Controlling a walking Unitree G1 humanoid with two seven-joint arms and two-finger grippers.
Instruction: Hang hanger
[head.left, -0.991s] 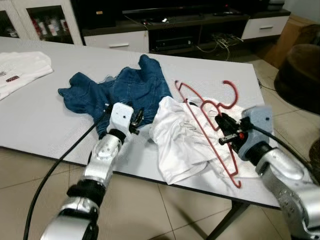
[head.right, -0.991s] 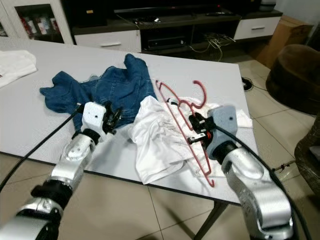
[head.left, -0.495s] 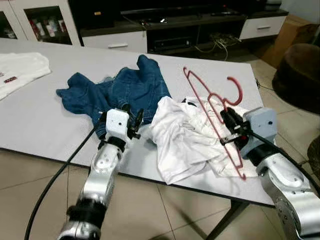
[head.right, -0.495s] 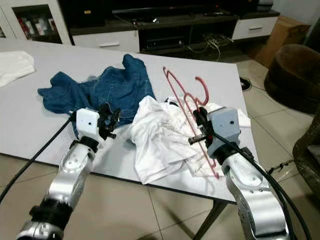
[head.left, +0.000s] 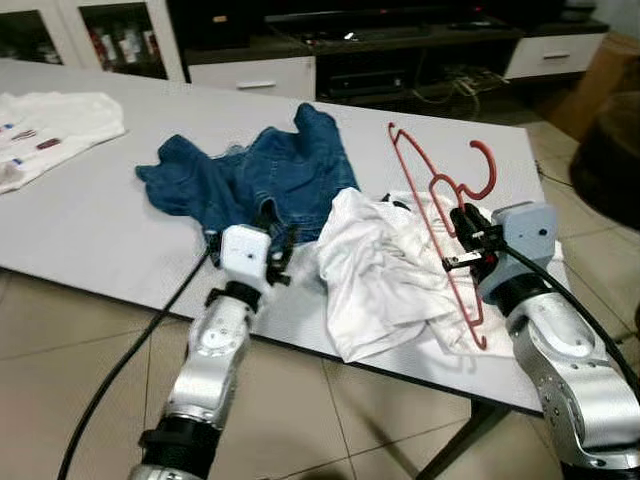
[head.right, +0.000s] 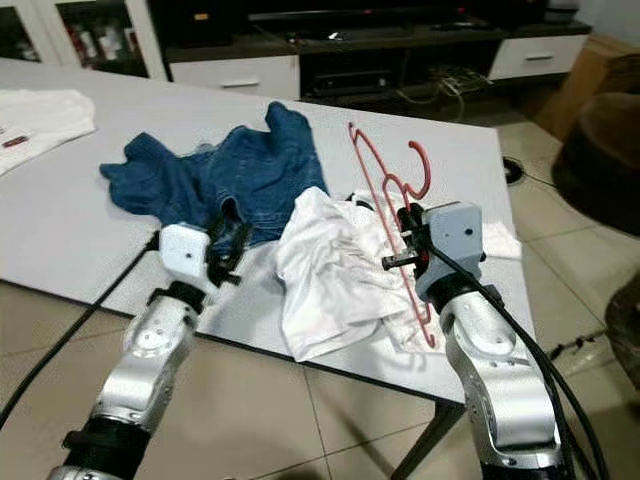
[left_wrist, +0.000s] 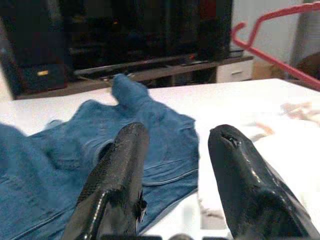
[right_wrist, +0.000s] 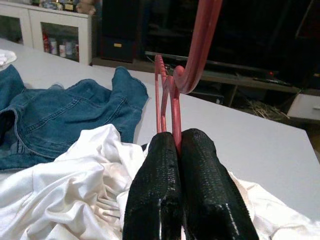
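Left eye view: your left pincer reaches forward over the table's near edge, fingers apart, just beside the blue jeans. To its right lies a crumpled white garment. Your right pincer is raised above that garment, fingers pressed together on the red hanger, which stands tilted, hook uppermost. Bare table surface lies behind the hanger.
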